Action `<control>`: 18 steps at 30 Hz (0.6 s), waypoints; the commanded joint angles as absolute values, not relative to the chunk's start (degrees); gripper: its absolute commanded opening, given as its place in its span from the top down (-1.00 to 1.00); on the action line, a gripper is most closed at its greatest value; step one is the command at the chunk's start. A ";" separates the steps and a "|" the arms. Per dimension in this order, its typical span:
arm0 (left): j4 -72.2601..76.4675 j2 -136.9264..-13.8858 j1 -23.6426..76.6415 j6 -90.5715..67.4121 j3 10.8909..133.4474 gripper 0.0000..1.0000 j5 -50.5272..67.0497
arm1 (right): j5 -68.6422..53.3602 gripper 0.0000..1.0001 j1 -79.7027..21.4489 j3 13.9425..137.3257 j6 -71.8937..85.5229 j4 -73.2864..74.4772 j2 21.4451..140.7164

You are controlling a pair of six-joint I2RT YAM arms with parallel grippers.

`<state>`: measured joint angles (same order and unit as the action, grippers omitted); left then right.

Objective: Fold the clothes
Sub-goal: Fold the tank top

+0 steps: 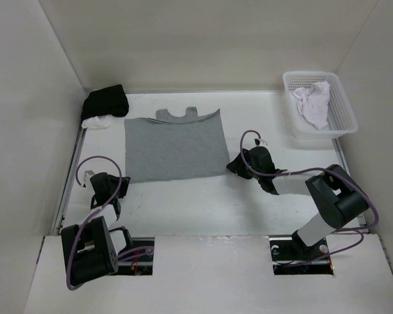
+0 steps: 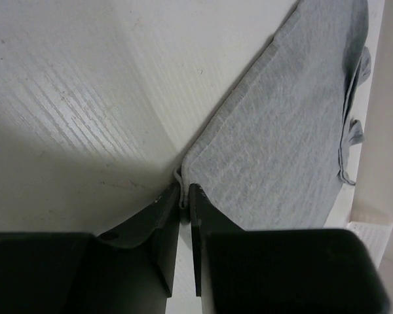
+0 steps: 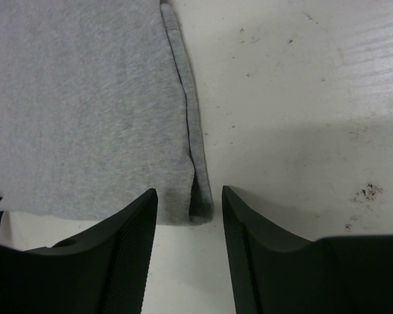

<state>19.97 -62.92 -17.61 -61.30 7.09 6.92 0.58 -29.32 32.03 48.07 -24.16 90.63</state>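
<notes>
Left pincer (image 2: 183, 186): low on table (image 1: 203, 203), jaws nearly together, nipping near-left corner of grey T-shirt (image 1: 173, 147). Right pincer (image 3: 188, 191): jaws apart, straddling near-right corner at folded side edge, not gripping. T-shirt lies flat mid-table, sides folded in, neckline toward far wall. Far left: black garment (image 1: 106, 101), small white piece (image 1: 98, 122) touching it. Far right: basket (image 1: 345, 112) holding white cloth (image 1: 314, 103).

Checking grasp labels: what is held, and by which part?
The left gripper pinches the T-shirt by a hem corner; the right gripper is open astride the other corner, holding nothing.
</notes>
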 commanded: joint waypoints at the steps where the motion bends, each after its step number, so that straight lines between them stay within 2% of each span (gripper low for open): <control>1: 23.11 -64.42 -17.80 -60.38 7.56 0.82 7.56 | 0.44 0.05 -29.40 32.70 50.36 -25.58 90.18; 7: 23.82 -64.95 -17.62 -60.29 7.82 0.89 7.21 | 3.51 0.04 -29.40 29.97 50.28 -21.19 84.12; 11: 23.82 -64.95 -17.62 -60.12 7.91 0.92 7.29 | 3.17 0.02 -30.54 30.41 50.53 -20.04 85.77; 18: 23.55 -63.98 -17.54 -59.94 8.17 0.94 7.38 | 1.58 0.20 -30.54 31.11 51.42 -20.13 86.84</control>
